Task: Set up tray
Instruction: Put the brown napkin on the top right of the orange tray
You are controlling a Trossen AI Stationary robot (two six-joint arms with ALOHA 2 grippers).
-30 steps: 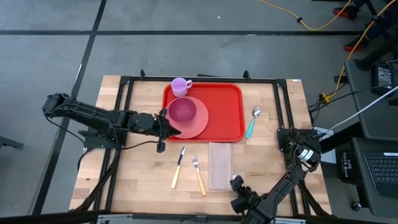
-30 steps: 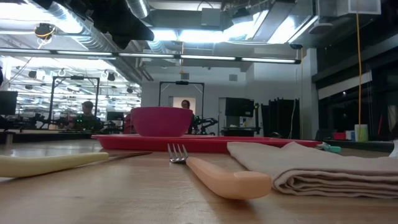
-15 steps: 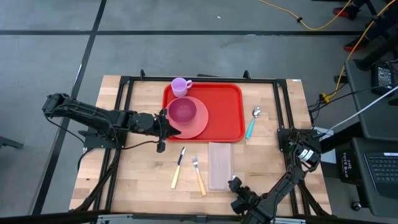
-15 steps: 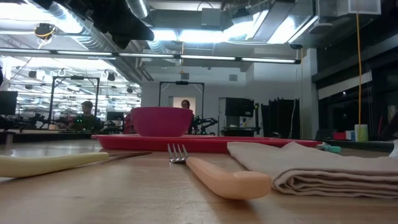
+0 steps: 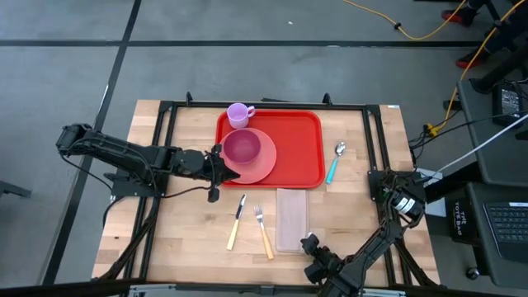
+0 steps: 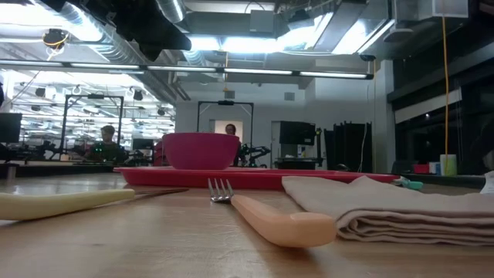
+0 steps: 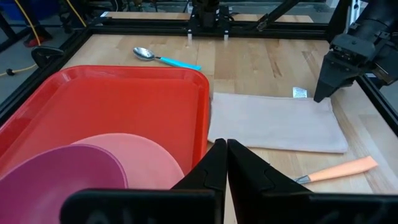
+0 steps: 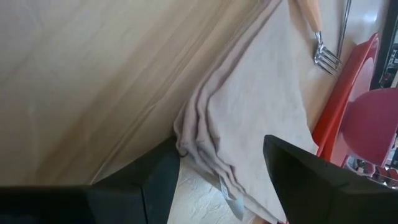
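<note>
Tray (image 5: 293,153) sat at table's far middle. Left gripper (image 5: 221,170), fingers pressed together and empty, rested at tray's near-left corner. Right gripper (image 5: 308,244), spread wide, straddled napkin's (image 5: 292,219) near corner, well away from tray.

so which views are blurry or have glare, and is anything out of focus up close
Low view: the fork handle and napkin nearest the lens look soft, while ceiling lights blow out bright white behind the bowl. Right wrist view: the right gripper fingers are dark, blurred shapes over the napkin. Left wrist view: light sheen on the tray. High view: evenly lit, no glare.
</note>
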